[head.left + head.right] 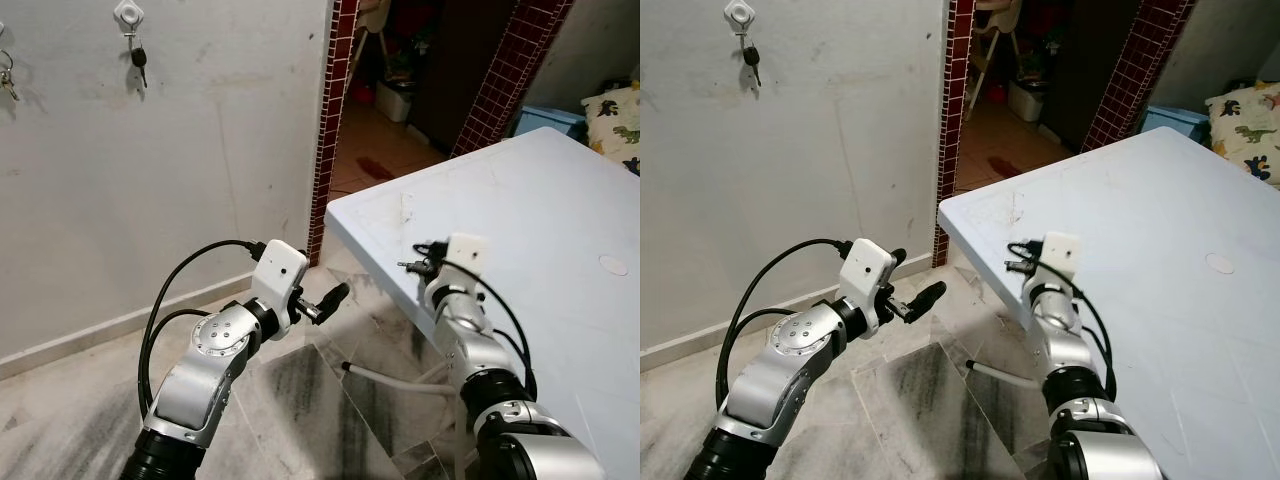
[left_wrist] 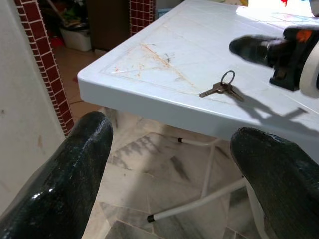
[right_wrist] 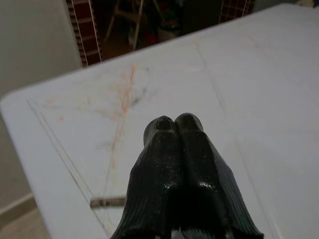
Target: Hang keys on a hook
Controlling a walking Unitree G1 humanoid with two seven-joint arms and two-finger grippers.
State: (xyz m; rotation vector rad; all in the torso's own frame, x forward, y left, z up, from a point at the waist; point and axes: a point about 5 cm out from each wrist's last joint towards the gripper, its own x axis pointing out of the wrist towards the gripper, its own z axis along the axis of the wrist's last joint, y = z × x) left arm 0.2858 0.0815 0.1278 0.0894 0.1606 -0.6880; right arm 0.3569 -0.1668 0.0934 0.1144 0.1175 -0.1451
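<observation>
Our right gripper [image 3: 174, 124], fingers pressed together, hovers over the white table's [image 2: 164, 55] near-left corner; the keys [image 2: 223, 88] lie there. We should spread it, then pinch the ring squarely.

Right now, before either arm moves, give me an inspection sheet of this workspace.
Surface: white table, orange scuff marks near its corner.
Job's things: key bunch lies flat on the table near its edge; white wall hook already carries a dark key; more keys hang further left.
Clutter: dinosaur-print pillow and blue box beyond the table.
Grippers: left gripper off the table corner, above the floor, jaws open; right gripper above the table, jaws shut, holding nothing.
Cables: black cables loop off the left arm.
Surroundings: grey wall, red-tiled doorway, marble floor.
</observation>
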